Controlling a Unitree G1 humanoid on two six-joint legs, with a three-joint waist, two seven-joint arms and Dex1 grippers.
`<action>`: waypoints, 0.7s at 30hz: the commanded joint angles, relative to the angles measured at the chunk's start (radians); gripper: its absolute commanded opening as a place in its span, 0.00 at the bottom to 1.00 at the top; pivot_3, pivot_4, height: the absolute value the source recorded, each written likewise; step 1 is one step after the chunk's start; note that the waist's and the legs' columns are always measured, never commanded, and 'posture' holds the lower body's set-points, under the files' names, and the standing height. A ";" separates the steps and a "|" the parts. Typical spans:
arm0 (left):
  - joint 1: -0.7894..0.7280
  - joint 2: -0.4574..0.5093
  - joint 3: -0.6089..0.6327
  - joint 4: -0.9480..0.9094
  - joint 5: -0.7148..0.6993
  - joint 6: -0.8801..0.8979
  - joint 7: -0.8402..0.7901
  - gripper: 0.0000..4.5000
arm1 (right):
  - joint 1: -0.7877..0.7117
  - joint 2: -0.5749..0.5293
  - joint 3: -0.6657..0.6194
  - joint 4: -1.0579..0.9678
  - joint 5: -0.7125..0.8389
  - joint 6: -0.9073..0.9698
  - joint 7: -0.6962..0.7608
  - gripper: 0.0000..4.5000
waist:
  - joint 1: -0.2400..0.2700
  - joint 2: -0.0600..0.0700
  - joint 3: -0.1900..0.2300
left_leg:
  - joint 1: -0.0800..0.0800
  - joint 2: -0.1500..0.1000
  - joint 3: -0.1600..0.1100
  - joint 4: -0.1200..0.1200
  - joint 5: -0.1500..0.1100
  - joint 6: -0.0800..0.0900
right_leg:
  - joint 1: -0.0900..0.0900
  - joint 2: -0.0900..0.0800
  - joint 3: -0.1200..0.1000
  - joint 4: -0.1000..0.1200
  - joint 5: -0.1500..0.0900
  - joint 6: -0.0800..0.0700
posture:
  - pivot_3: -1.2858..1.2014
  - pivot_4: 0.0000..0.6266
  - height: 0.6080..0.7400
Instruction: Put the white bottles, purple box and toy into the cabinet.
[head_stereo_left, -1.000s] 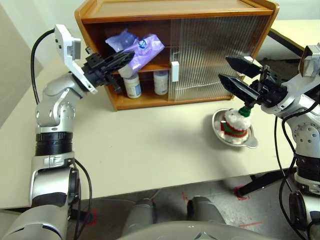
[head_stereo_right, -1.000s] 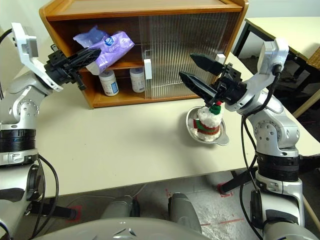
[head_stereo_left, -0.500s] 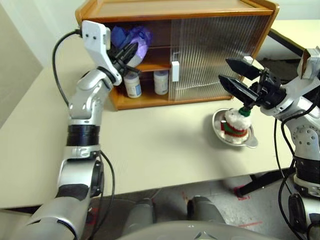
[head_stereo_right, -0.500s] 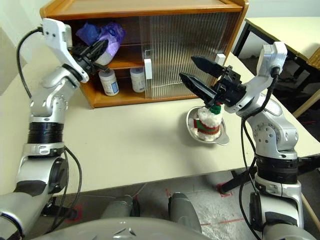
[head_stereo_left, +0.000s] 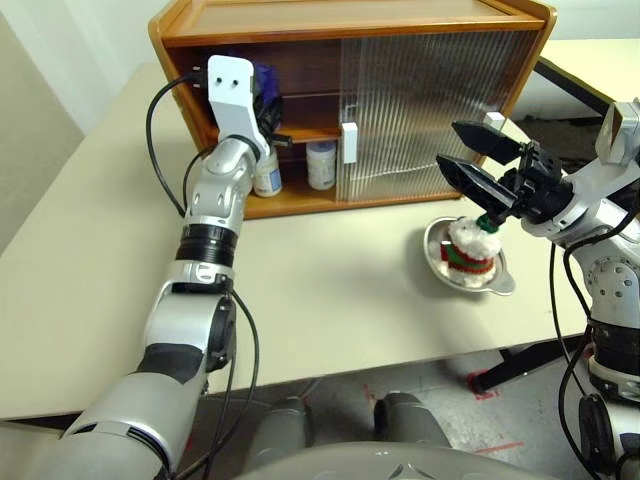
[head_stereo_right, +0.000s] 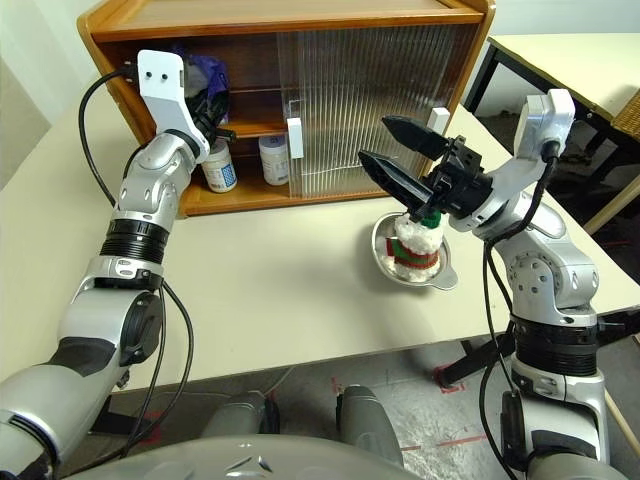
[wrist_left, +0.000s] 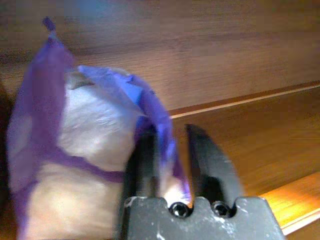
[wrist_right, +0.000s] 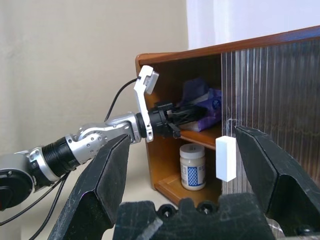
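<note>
Left gripper (wrist_left: 172, 150) is now inside the cabinet (head_stereo_left: 350, 25) on the upper shelf, having pushed in from outside the open left side where it hung a second ago. Purple box (wrist_left: 75, 150) has gone in with it and now sits on that upper shelf, crumpled, in front of and beside the left fingers (wrist_left: 205, 160). The jaws stand a little apart with a fold of the purple wrap lying between them; earlier they were clamped on the pack. Whether they still pinch it, cannot tell.

Two white bottles (head_stereo_left: 320, 163) stand on the lower shelf below the left gripper, same spots as before; one is half hidden behind the left arm.

Right gripper (head_stereo_left: 478, 160) hasn't moved: jaws spread wide, nothing in them, hovering just above the toy (head_stereo_left: 470, 246). The toy sits upright in the steel bowl (head_stereo_left: 500, 283) on the table (head_stereo_left: 330, 300), in front of the cabinet's right part, unchanged. The sliding door (head_stereo_left: 430, 110) with its white handle (head_stereo_left: 350, 142) still covers the cabinet's right part.
</note>
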 joint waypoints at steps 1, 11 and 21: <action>-0.009 -0.006 0.012 -0.019 -0.019 -0.014 -0.021 0.58 | 0.004 0.000 -0.006 -0.015 0.004 -0.008 -0.007 1.00 | -0.002 0.000 0.000 | 0.000 0.000 0.000 0.000 0.000 0.000 | 0.000 0.000 0.000 0.000 0.000 0.000 | 0.47 0.00 1.00; 0.070 0.015 0.036 -0.284 -0.065 0.068 -0.044 0.99 | -0.014 0.008 0.007 0.010 0.000 -0.015 0.006 1.00 | -0.002 0.000 0.000 | 0.000 0.000 0.000 0.000 0.000 0.000 | 0.000 0.000 0.000 0.000 0.000 -0.001 | 0.49 0.00 1.00; 0.266 0.017 0.032 -0.650 -0.093 0.309 0.001 0.99 | -0.025 0.001 0.007 0.029 -0.003 -0.012 0.031 1.00 | 0.003 0.000 0.000 | 0.001 0.000 0.000 0.000 0.000 0.000 | 0.000 0.000 0.001 0.001 0.001 -0.001 | 0.49 0.00 1.00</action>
